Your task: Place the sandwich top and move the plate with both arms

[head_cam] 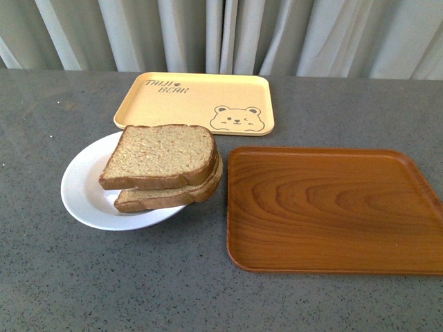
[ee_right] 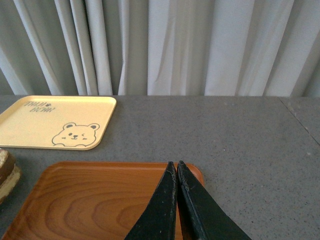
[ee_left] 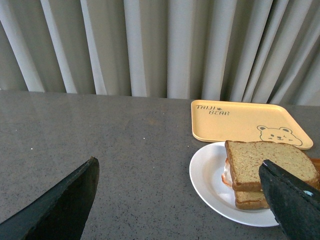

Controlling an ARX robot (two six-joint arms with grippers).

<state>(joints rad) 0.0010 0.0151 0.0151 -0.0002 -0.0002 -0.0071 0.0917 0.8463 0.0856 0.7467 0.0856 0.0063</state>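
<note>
Jaws on your left gripper (ee_left: 177, 165) gape wide, aimed past the plate (head_cam: 82, 197). Your right gripper (ee_right: 176, 167) is pinched together over the brown tray (head_cam: 332, 207). You'll find the sandwich top (head_cam: 160, 153) stacked on the plate.

The sandwich top (head_cam: 163, 153) shows a rough, porous, speckled crumb over the smooth, glossy white plate (head_cam: 77, 187). The grey counter (head_cam: 62, 283) looks like speckled matt stone; the yellow bear tray (head_cam: 180, 104) at upper centre is smooth and matt, the brown tray (head_cam: 332, 207) at right satin wood grain. Pale cloth curtains (head_cam: 242, 34) hang along the top; the left end effector (ee_left: 179, 167) and right end effector (ee_right: 176, 165) are matt black.
</note>
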